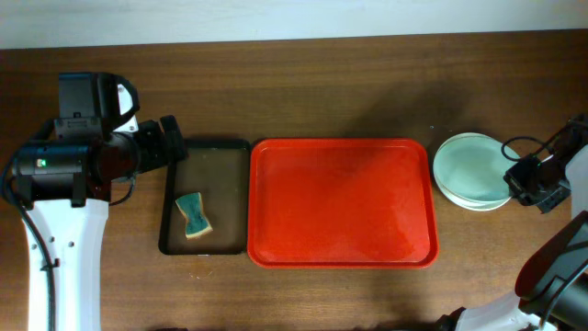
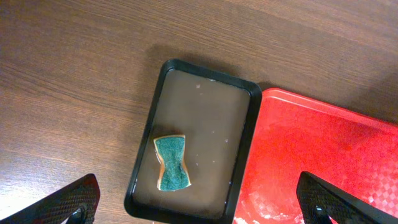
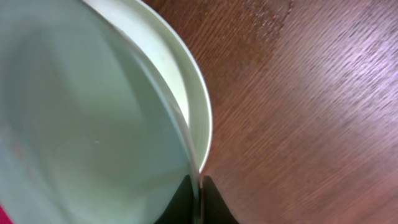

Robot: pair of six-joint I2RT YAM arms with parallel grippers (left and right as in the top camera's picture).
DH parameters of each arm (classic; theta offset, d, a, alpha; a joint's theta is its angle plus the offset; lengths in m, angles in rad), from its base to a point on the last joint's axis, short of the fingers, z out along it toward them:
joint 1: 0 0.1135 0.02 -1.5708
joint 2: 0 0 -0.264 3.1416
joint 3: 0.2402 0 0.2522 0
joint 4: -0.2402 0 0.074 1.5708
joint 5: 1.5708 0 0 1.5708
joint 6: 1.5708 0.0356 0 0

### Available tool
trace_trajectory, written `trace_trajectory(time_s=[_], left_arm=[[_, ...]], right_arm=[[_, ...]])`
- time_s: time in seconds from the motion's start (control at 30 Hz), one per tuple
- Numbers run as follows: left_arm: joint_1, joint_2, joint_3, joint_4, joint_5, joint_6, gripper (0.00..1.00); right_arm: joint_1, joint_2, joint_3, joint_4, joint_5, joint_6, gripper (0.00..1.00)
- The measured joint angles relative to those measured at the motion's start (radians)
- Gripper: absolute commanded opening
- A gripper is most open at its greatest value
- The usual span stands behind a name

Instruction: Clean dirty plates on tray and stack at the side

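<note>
Obs: tray (image 1: 342, 257) bare, nothing on it. Plates (image 1: 469, 170) are stacked on the table (image 1: 303, 83) just off the tray's 3 o'clock edge. The overhead view shows at least two rims; exact count cannot be told. Right gripper (image 3: 198, 200) is at the stack's 3 o'clock, fingers pressed together on the thin rim of the top plate (image 3: 81, 124). In the wrist view that rim diverges from the lower plate (image 3: 189, 93) toward 12 o'clock, so the top plate looks tilted or offset, not fully nested. No red smear on the part of its face that shows. Left gripper (image 2: 196, 186) is spread wide, holding nothing, above the black tray (image 2: 245, 130), which lies along the red tray's 9 o'clock side. Sponge (image 2: 171, 163) rests inside it toward 7 o'clock. Judgement: task looks near its end, last plate about to be seated. Handling: plates likely stiff, light and smooth-faced, slippery if damp. A pinch on so thin a rim gives little contact, so the plate may pivot between the fingers, and it may chip or slide off the stack if released while tilted. Best hold is the outer rim at 3 o'clock, lowered flat and centred before the fingers part
</note>
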Motion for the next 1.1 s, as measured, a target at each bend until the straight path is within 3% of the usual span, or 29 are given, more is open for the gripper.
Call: trace_trajectory(time_s=[0.03,0.13,0.2,0.27,0.33,0.43,0.47,0.73,1.1], left_arm=[[0.0,0.0,0.0,0.0,0.0,0.0,0.99],[0.0,0.0,0.0,0.0,0.0,0.0,0.99],[0.0,0.0,0.0,0.0,0.0,0.0,0.99],[0.0,0.0,0.0,0.0,0.0,0.0,0.99],[0.0,0.0,0.0,0.0,0.0,0.0,0.99],[0.0,0.0,0.0,0.0,0.0,0.0,0.99],[0.0,0.0,0.0,0.0,0.0,0.0,0.99],[0.0,0.0,0.0,0.0,0.0,0.0,0.99],[0.0,0.0,0.0,0.0,0.0,0.0,0.99]], right_arm=[[0.005,0.0,0.0,0.003,0.0,0.001,0.96],[0.005,0.0,0.0,-0.034,-0.007,-0.056,0.94],[0.005,0.0,0.0,-0.061,-0.066,-0.135,0.7],[0.023,0.0,0.0,-0.082,-0.135,-0.224,0.64],[0.08,0.0,0.0,-0.112,-0.179,-0.312,0.43],[0.212,-0.001,0.0,-0.143,-0.211,-0.445,0.43],[0.253,-0.001,0.0,-0.149,-0.215,-0.481,0.98],[0.495,-0.001,0.0,-0.148,-0.177,-0.58,0.98],[0.5,0.0,0.0,-0.146,-0.176,-0.583,0.98]])
